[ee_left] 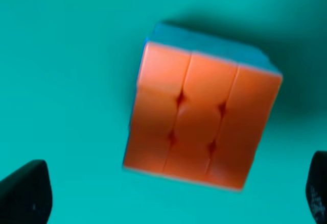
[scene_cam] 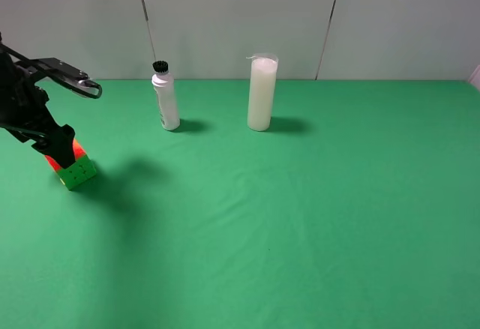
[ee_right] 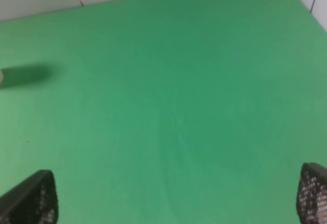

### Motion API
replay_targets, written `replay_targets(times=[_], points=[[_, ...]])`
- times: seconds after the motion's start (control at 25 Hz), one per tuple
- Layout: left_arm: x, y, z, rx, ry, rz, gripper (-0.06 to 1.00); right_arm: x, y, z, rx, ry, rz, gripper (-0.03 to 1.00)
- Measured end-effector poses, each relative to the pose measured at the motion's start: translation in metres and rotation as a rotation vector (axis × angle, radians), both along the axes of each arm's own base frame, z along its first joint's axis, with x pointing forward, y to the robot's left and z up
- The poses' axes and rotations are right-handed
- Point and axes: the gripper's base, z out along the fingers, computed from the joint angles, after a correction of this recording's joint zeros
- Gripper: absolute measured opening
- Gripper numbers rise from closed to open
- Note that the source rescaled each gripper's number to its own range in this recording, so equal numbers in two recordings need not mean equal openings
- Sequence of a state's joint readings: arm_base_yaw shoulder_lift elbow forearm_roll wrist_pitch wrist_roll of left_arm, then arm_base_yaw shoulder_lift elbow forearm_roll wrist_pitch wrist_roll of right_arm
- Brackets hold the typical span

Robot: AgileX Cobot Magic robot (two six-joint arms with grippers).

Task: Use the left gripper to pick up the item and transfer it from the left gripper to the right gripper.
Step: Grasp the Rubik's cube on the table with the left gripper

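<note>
The item (scene_cam: 76,168), a small puzzle cube showing orange-red and green faces, sits on the green cloth at the far left. My left gripper (scene_cam: 73,114) hangs just above it, open, with its lower finger (scene_cam: 57,143) overlapping the cube's top edge. In the left wrist view the cube's orange face (ee_left: 199,122) fills the middle, a little blurred. There the left gripper (ee_left: 171,196) is open, its dark fingertips (ee_left: 25,196) at the two lower corners, apart from the cube. My right gripper (ee_right: 176,198) is open over bare cloth, and it is out of the exterior high view.
A white bottle with a black cap (scene_cam: 165,101) and a tall white cylinder (scene_cam: 262,93) stand upright near the back of the green table (scene_cam: 300,224). A grey panelled wall (scene_cam: 240,14) closes the far side.
</note>
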State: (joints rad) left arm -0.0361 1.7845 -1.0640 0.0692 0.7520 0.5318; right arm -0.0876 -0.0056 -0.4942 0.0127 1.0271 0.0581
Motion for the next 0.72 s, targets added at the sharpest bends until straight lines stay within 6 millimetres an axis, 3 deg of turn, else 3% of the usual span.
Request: replay_targets(times=[0.2, 0.72], points=[[0.004, -0.006, -0.018, 0.002, 0.034, -0.023, 1.00, 0.000, 0.000, 0.000, 0.001, 0.000, 0.001, 1.00], [0.009, -0.005, -0.043, 0.021, 0.065, -0.060, 1.00, 0.000, 0.000, 0.000, 0.002, 0.000, 0.001, 1.00]])
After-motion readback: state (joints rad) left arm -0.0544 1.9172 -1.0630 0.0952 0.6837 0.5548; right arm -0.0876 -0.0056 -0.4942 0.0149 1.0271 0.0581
